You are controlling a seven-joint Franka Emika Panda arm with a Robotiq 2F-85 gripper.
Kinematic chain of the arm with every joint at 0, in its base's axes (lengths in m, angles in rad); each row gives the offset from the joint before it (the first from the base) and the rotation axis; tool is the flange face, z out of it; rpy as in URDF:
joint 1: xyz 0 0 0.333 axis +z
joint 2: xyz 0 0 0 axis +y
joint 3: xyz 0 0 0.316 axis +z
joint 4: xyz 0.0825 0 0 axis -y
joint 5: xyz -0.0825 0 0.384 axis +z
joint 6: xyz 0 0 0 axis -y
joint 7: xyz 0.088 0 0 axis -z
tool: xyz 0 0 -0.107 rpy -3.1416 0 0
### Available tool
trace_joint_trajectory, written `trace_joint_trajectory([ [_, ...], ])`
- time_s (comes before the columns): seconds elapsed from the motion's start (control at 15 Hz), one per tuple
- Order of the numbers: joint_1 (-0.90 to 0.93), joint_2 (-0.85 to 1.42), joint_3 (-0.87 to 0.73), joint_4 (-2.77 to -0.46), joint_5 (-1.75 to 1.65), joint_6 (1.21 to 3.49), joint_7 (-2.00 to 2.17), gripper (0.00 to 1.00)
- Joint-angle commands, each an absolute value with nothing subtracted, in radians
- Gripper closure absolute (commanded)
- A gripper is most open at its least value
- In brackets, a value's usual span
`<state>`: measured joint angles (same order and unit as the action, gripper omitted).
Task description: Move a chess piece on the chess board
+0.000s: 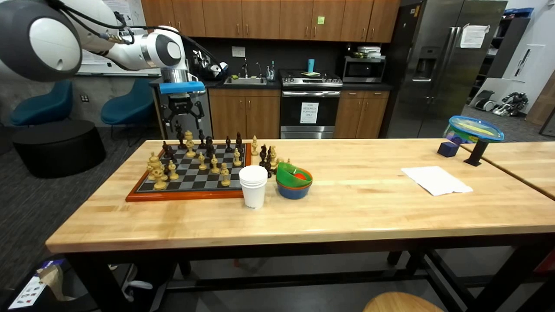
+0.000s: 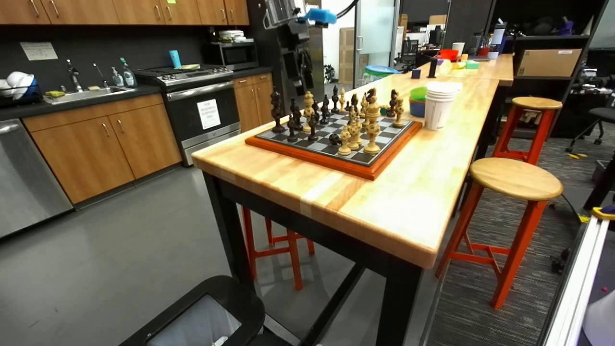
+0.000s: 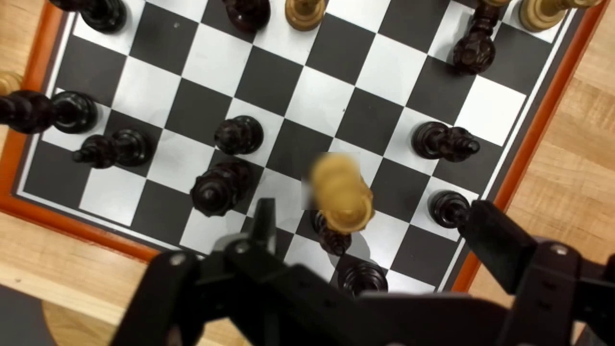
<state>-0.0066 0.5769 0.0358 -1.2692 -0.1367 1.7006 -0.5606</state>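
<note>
The wood-topped bench runs under the chess board and well past it. In an exterior view the stainless-steel refrigerator and the kitchen range stand well apart from the chess board, on its far side. The white Franka arm extends above the level of the chess board. A wooden-topped stool with red legs stands beside the bench, apart from the chess board. The chess board itself lies flat near one end of the bench, its reddish-brown border framing dark and light squares. The Robotiq gripper hangs above the chess board, pointing down, its fingers spread well apart. A white sheet lies on the bench, well apart from the chess board. Just beside the chess board's border stands a stack of white cups; also near the chess board, a blue bowl holds a tilted green bowl. Pale and dark chess pieces stand upright on the chess board, and further chess pieces stand on the bench just off its edge. One tall pale chess piece on the chess board shows between the fingers in the wrist view, partly blurred; its rank cannot be told.
</note>
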Motion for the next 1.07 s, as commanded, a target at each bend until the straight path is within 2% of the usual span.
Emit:
trace_joint_trajectory([
  [0.0,-0.011,0.465,0.044,-1.342,-0.145,1.646,-0.540,0.00],
  [0.47,-0.039,0.150,0.032,-1.638,-0.030,1.709,-0.353,0.00],
  [0.87,-0.036,-0.137,0.009,-1.941,0.017,1.908,-0.355,0.00],
  [0.93,-0.033,-0.014,0.006,-1.794,0.005,1.836,-0.352,0.00],
  [1.0,-0.030,-0.057,0.004,-1.843,0.005,1.859,-0.352,0.00],
])
